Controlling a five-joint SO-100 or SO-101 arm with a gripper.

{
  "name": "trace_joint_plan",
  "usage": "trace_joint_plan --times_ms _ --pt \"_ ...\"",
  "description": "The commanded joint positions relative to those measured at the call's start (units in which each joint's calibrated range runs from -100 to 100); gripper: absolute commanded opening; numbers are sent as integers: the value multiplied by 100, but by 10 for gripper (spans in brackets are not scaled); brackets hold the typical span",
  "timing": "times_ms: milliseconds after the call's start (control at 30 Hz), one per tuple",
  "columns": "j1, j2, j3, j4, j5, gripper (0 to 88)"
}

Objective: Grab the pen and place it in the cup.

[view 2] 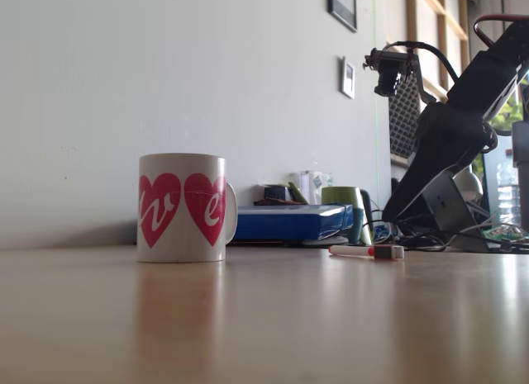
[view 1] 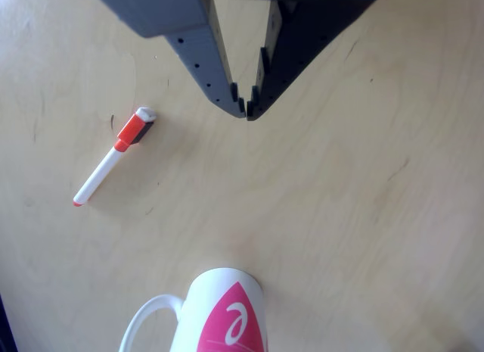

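The pen (view 1: 113,157) lies flat on the wooden table (view 1: 363,216), a slim white marker with an orange-red cap, left of and a little below my gripper (view 1: 246,110) in the other view. My gripper hangs above the bare wood with its fingertips together, shut on nothing. The cup (view 1: 223,314), a white mug with a pink panel and a loop handle on its left, stands upright at the bottom edge. In the fixed view the cup (view 2: 182,206) stands at the left, the pen (view 2: 368,251) lies to its right, and my gripper (view 2: 388,217) points down on the near side of the pen.
Behind the pen in the fixed view a blue flat box (view 2: 289,221) and a green mug (view 2: 343,204) sit against the wall. Cables and clutter (view 2: 488,235) lie at the arm's base on the right.
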Motion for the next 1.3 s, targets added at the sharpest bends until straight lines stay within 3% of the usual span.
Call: trace_joint_plan --times_ms 0,1267 --pt "-27 -43 -56 -48 5 11" --pt "6 -2 -65 -185 -32 11"
